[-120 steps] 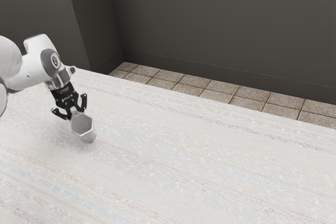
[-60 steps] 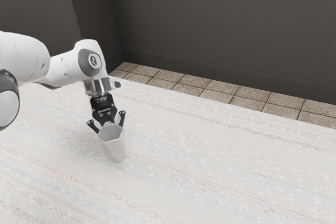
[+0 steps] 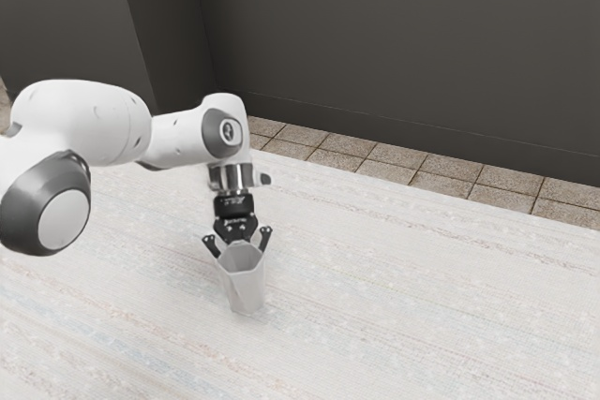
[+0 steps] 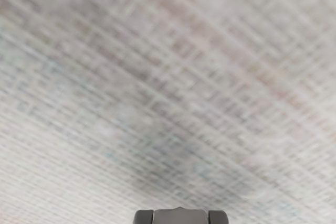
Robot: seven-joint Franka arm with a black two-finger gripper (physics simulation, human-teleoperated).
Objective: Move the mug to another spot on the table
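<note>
Since the earlier frames the arm (image 3: pixel 112 133) has swung toward the exterior view's right, carrying the mug (image 3: pixel 242 280) along. The gripper (image 3: pixel 238 243) points straight down, jaws clamped on the mug's rim, and the pale mug stands upright well in from the table's (image 3: pixel 431 306) far edge. From the wrist, the mug's grey rim (image 4: pixel 180 216) sits just under the hand, above streaked tabletop.

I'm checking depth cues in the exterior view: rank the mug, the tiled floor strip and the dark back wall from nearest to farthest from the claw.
1. mug: right under the claw, gripped at its rim.
2. tiled floor strip: past the far edge of the table, toward the exterior view's right.
3. dark back wall: rising behind the tiles.
</note>
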